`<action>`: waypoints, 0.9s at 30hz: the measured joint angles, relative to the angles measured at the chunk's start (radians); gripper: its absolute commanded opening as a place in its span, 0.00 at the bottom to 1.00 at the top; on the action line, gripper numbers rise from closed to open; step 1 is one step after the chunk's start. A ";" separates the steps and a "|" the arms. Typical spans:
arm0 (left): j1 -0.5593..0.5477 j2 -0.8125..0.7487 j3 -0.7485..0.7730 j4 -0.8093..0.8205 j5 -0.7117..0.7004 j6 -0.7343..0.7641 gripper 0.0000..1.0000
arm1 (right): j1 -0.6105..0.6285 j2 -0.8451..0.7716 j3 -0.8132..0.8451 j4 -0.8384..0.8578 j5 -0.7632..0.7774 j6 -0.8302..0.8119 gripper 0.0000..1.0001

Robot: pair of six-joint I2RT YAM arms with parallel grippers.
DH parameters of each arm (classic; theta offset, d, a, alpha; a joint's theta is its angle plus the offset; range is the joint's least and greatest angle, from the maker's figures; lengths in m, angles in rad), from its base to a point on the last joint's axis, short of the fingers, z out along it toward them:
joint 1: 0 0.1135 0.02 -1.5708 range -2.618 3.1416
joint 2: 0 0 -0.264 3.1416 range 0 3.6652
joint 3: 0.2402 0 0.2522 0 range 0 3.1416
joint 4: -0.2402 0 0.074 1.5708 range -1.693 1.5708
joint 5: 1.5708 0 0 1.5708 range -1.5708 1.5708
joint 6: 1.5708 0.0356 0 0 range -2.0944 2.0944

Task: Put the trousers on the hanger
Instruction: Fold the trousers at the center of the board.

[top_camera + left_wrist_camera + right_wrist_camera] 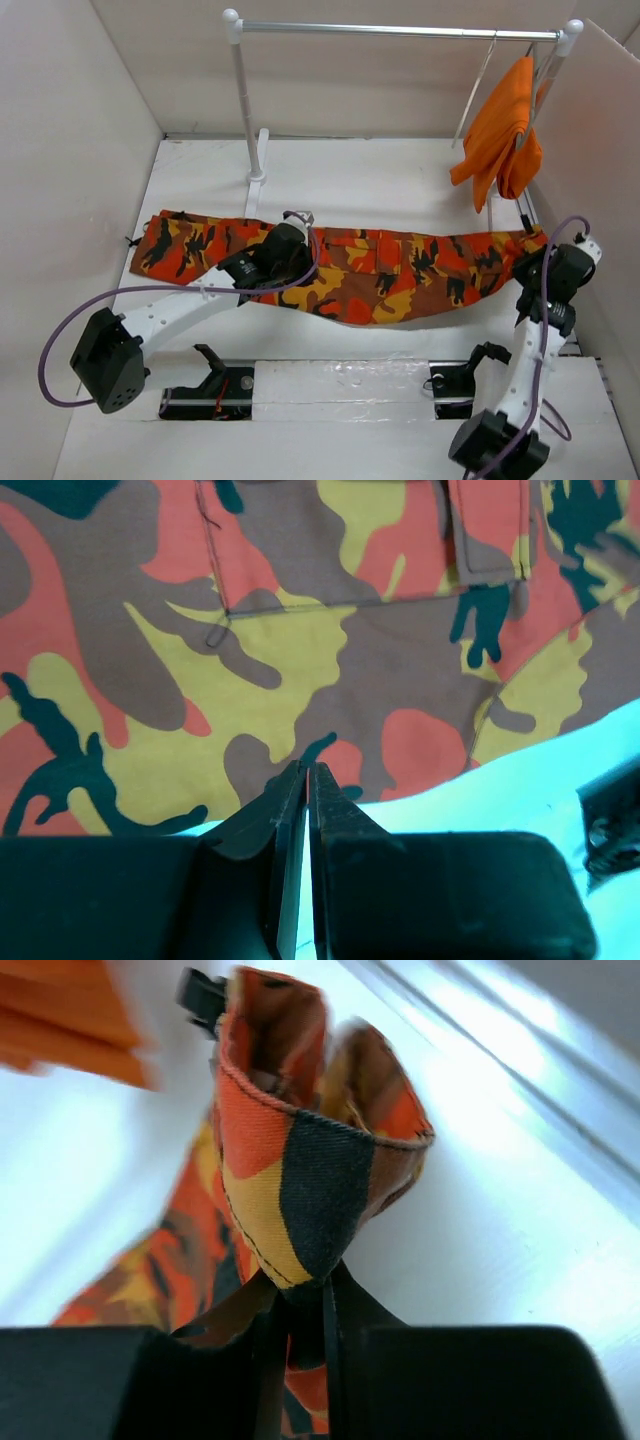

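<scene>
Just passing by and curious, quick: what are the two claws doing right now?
Left gripper: jaws closed at the trousers' edge; a grip cannot be told.
Right gripper: closed, holding the trousers' end.

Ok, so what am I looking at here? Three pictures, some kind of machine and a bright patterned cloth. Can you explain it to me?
These are two robot arms bolted to a white table. The wide picture comes from a fixed camera above and behind them. The other two come from a small camera on each wrist, so the dark shapes along their bottom edge are that arm's own fingers.

Camouflage trousers lie stretched across the table. The right gripper is shut on one end of them, and the cloth bunches up there. The left gripper is shut at their near edge; I cannot tell whether it pinches any cloth.

At the back stands a silver rail. An orange garment and a thin pale hanger hang from it.
</scene>
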 measured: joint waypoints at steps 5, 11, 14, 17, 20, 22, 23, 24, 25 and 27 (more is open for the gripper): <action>-0.023 0.043 -0.035 0.041 0.066 0.002 0.03 | 0.178 -0.199 0.218 -0.145 0.040 -0.050 0.00; -0.192 0.187 -0.008 0.076 0.069 -0.013 0.03 | 0.206 -0.173 0.554 -0.357 0.119 -0.145 0.00; -0.280 0.309 0.052 0.101 0.069 -0.024 0.02 | 0.206 -0.060 0.758 -0.390 0.122 -0.213 0.00; -0.340 0.434 0.144 0.113 0.068 -0.039 0.01 | 0.210 0.027 0.906 -0.401 0.121 -0.276 0.00; -0.373 0.526 0.229 0.129 0.071 -0.053 0.01 | 0.212 0.091 1.007 -0.423 0.090 -0.336 0.00; -0.389 0.572 0.288 0.137 0.076 -0.067 0.01 | 0.212 0.125 1.043 -0.424 0.059 -0.375 0.00; -0.395 0.591 0.317 0.146 0.081 -0.074 0.01 | 0.212 0.134 1.045 -0.420 0.042 -0.389 0.00; -0.404 0.606 0.342 0.160 0.088 -0.081 0.01 | 0.214 0.144 1.044 -0.421 0.027 -0.403 0.00; -0.411 0.617 0.362 0.175 0.094 -0.089 0.01 | 0.221 0.152 1.040 -0.421 0.018 -0.416 0.00; -0.428 0.640 0.397 0.203 0.110 -0.100 0.02 | 0.258 0.162 1.025 -0.420 0.010 -0.435 0.00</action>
